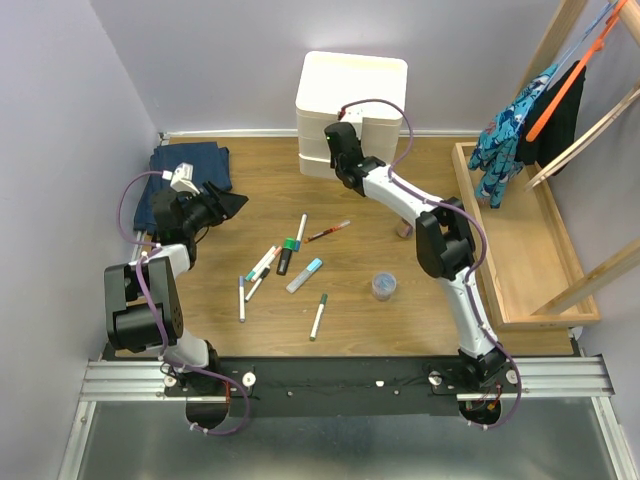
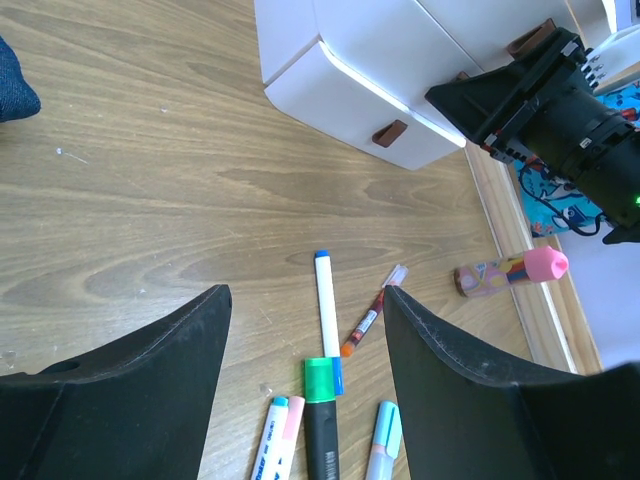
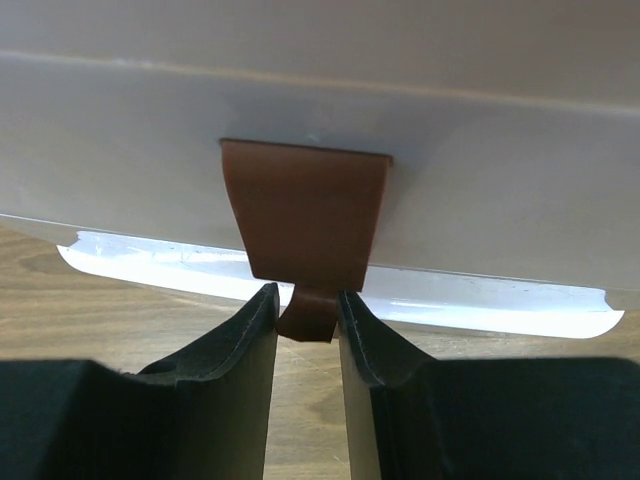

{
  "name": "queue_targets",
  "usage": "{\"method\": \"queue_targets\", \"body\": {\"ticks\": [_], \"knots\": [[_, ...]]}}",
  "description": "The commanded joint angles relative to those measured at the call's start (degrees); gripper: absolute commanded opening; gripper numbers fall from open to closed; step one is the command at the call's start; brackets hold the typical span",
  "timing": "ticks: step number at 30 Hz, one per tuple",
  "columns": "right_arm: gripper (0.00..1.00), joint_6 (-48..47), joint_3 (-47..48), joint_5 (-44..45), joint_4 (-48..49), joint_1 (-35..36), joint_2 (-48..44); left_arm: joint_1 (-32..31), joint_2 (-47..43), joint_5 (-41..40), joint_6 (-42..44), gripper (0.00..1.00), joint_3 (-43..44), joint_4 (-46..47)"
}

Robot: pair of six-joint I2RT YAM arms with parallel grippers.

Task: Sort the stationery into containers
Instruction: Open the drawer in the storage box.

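Several pens and markers lie loose mid-table: a white pen (image 1: 300,230), a red pen (image 1: 328,231), a green-capped black marker (image 1: 286,255), a pale blue highlighter (image 1: 304,275) and a small clear jar (image 1: 383,286). My left gripper (image 1: 235,203) hangs open above the table to their left; its wrist view shows the white pen (image 2: 326,300) and green-capped marker (image 2: 320,400) between its spread fingers. My right gripper (image 3: 307,300) is closing on a brown handle (image 3: 305,220) of the cream-white drawer cabinet (image 1: 350,90). Which drawer it is I cannot tell.
Folded blue jeans (image 1: 185,170) lie at the back left. A shallow wooden tray (image 1: 520,240) runs along the right side under a clothes rack. A pink-tipped patterned stick (image 2: 510,272) lies near the tray's edge. The lowest drawer's handle (image 2: 390,133) is free.
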Motion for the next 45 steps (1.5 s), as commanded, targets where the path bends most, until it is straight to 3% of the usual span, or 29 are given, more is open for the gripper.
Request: {"method": "queue_targets", "body": {"ticks": [1,3,7,10,15,34,45], "knots": [[0.38,0.61,2.49,0.41,0.33,0.48,2.55,0.69,1.29,0.89,-0.41,0.72,-0.23,1.55],[0.38,0.78,2.49,0.94,0.33,0.47,2.72,0.78,1.38,0.81,-0.51,0.72,-0.14,1.72],[0.09,1.57,2.41,1.73,0.42,0.39,2.72,0.86,1.82,0.89,-0.68,0.71,0.04,2.16],[0.01,1.75,2.23,1.73,0.16,0.39,2.2,1.04,1.82,0.89,-0.68,0.72,-0.14,2.16],[0.01,2.8,0.56,1.38,-0.9,0.56,0.18,1.04,1.73,0.89,-0.77,0.72,-0.23,2.34],[0.01,6.84,-21.4,0.41,-5.73,8.82,-16.78,1.21,0.33,1.24,-2.17,0.72,-0.49,3.48],[0.01,6.85,-22.99,-0.46,-7.22,10.76,-18.37,1.39,-1.17,0.37,-1.56,0.72,-0.67,1.64]]}}
